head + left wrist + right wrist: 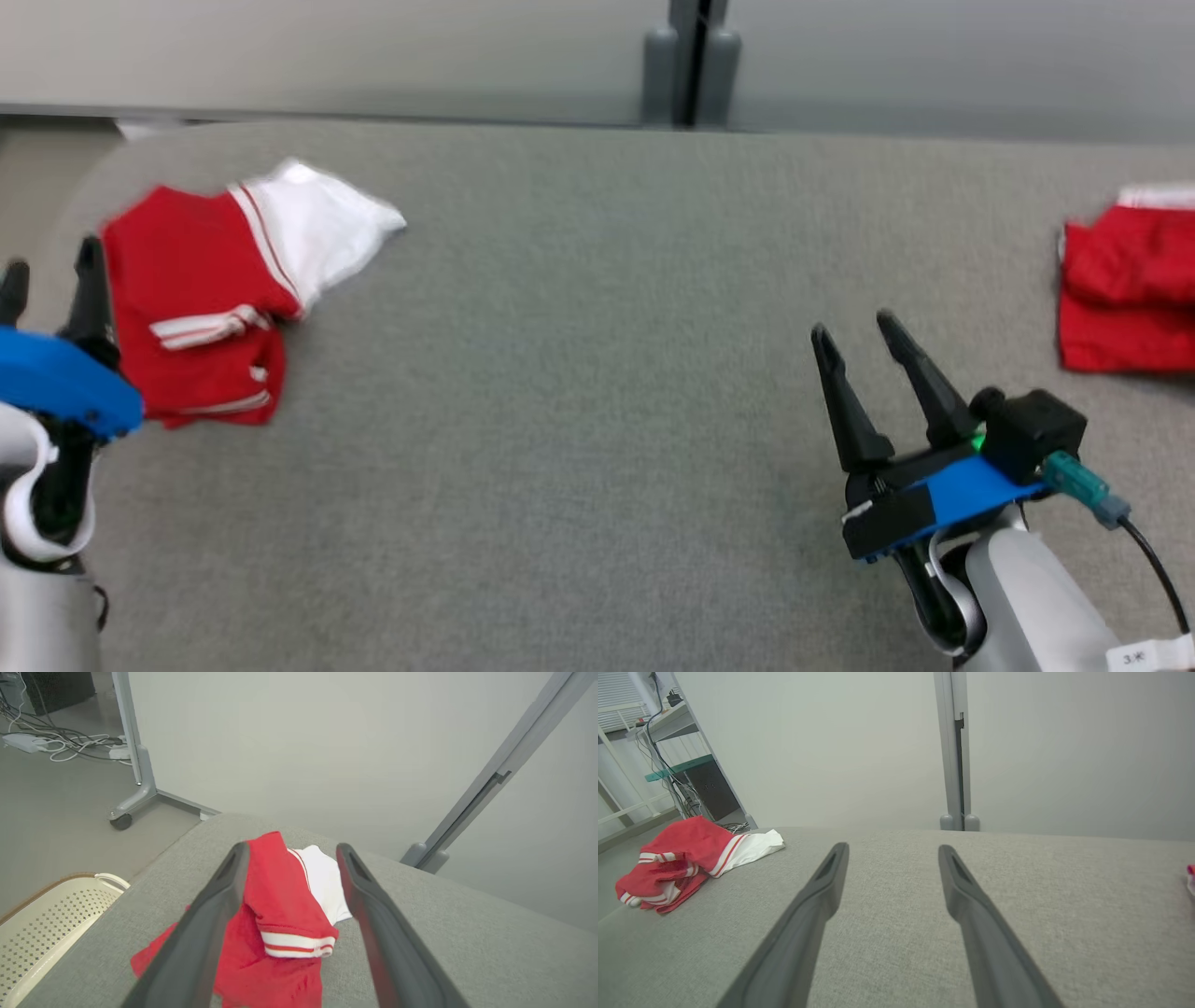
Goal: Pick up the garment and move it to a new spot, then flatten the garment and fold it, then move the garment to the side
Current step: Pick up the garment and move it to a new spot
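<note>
The crumpled red-and-white fabric garment (pixel 224 299) lies at the left of the head view on the grey cloth-covered tabletop (pixel 579 373). The left hand (pixel 52 261), spread wide and empty, sits at its left edge. The right hand (pixel 853 327), equally wide, is at lower right.

Bare grey tabletop (pixel 579 373) stretches ahead of the right claw (pixel 854 329) and far away to its left, its two fingers spread wide above the open surface, while a red cloth (pixel 1130 289) lies well off to its right. The left claw (pixel 52 261), also spread, hangs just beside a crumpled red-and-white shirt (pixel 205 289) that covers the surface ahead of its fingers and to their right. Beyond both claws a pale wall (pixel 373 56) with a grey post (pixel 691 65) closes the table's far side, and a white basket (pixel 46 914) sits below the table's edge to the left claw's left.
</note>
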`<state>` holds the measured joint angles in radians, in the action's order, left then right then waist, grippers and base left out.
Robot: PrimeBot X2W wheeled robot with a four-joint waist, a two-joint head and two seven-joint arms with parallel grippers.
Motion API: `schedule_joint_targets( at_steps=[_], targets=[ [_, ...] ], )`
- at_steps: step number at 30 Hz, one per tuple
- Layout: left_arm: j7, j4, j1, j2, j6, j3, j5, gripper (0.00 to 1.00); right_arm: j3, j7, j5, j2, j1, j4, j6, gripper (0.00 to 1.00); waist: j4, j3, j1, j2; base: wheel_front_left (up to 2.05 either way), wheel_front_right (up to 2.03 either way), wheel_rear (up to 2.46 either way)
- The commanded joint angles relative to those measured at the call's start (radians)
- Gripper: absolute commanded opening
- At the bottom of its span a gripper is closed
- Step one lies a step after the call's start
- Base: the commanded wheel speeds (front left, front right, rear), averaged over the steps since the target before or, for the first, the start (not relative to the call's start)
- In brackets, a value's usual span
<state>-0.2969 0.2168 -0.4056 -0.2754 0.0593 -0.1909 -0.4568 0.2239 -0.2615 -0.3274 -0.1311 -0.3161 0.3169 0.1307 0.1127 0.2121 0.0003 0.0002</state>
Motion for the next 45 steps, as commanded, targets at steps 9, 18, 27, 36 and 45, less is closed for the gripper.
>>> schedule_joint_targets(
  at_steps=[9,18,27,36,45],
  targets=[
    [-0.136,0.242,-0.170,-0.091,-0.038,-0.042,-0.048,1.00,-0.005,-0.005,0.006,-0.003,-0.091,-0.029,0.000,1.00,-0.076,0.140,-0.0003,-0.0002,0.00,0.00,0.00],
    [-0.108,0.549,-0.246,-0.114,-0.028,-0.038,-0.051,1.00,0.018,-0.005,0.001,0.003,-0.132,-0.030,0.000,1.00,-0.123,0.183,-0.0003,-0.0002,0.00,0.00,0.00],
    [0.017,0.677,-0.282,-0.149,0.024,-0.020,-0.039,0.00,0.009,-0.005,-0.001,0.011,-0.101,-0.019,0.000,1.00,-0.125,0.125,-0.0003,-0.0002,0.00,0.00,0.00],
    [0.059,0.597,-0.307,-0.170,0.065,0.076,-0.003,0.00,-0.001,-0.005,-0.009,0.023,-0.037,-0.001,0.000,1.00,-0.113,-0.032,-0.0003,-0.0002,0.00,0.00,0.00],
    [-0.018,0.360,-0.282,-0.138,0.074,0.178,-0.037,0.00,-0.023,-0.005,-0.013,0.031,0.034,0.008,0.000,1.00,-0.145,-0.163,-0.0003,-0.0002,0.00,0.00,0.00]
  ],
)
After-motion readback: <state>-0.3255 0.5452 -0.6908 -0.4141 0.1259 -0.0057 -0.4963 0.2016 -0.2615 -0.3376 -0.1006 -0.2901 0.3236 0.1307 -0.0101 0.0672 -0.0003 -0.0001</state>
